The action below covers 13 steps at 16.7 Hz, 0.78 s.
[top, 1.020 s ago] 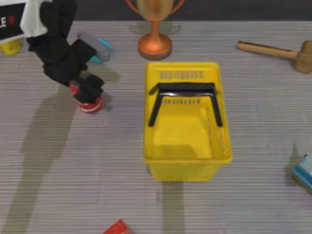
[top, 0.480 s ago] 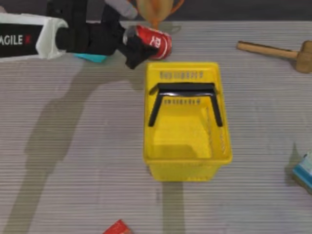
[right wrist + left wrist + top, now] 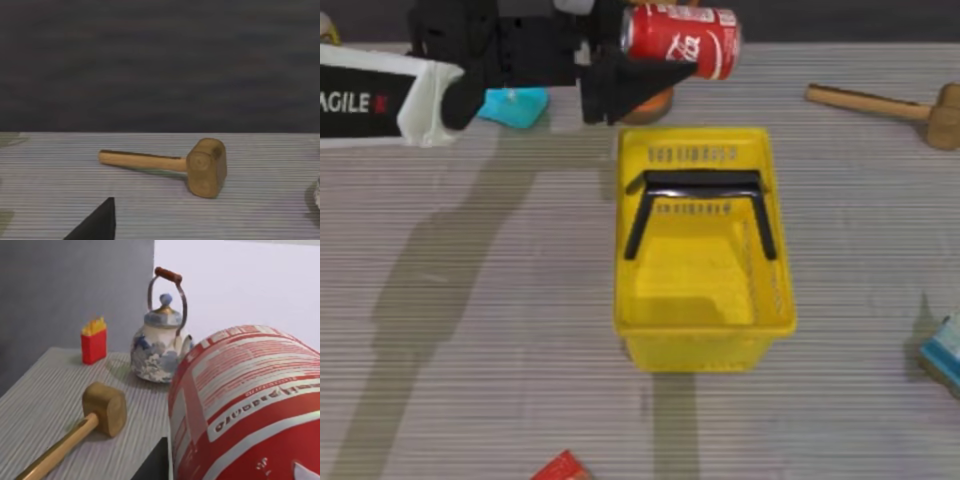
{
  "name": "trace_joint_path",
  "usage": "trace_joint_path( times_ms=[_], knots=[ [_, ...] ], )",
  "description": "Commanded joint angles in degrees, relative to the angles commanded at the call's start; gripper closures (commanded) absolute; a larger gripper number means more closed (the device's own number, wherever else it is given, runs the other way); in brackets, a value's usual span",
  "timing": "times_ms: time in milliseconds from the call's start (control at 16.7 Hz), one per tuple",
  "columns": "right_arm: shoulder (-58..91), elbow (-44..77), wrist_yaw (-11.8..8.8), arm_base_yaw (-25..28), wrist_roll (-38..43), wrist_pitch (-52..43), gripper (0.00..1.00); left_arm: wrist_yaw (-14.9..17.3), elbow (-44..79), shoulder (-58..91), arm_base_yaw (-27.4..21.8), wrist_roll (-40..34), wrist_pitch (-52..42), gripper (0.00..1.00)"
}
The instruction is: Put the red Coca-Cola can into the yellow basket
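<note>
The red Coca-Cola can lies on its side in the air, just beyond the far rim of the yellow basket. My left gripper is shut on the can, its black fingers reaching in from the left. In the left wrist view the can fills the near side, with one black finger beside it. The basket stands mid-table with its black handle folded across the inside. Only a black corner of my right gripper shows, in its own wrist view.
A wooden mallet lies at the back right. A trophy base sits behind the basket, under my left gripper. A light blue object lies back left. A blue box sits at the right edge, a flat red corner at the front.
My left gripper has lifted the can off the table at the left and carried it up and to the right, to beyond the basket's far rim.
</note>
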Motion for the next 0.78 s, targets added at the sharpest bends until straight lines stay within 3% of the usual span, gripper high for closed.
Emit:
trace_joint_path(
  times_ms=[180,540,780],
  knots=[
    [0.0,0.0,0.0,0.0,0.0,0.0,0.00,3.7,-0.9,-1.1,-0.3,-1.5,4.2,1.00],
    [0.0,0.0,0.0,0.0,0.0,0.0,0.00,3.8,-0.8,-0.8,0.0,-1.4,4.5,1.00],
    [0.0,0.0,0.0,0.0,0.0,0.0,0.00,4.0,-2.1,4.0,0.4,-1.5,10.7,1.00]
  ],
)
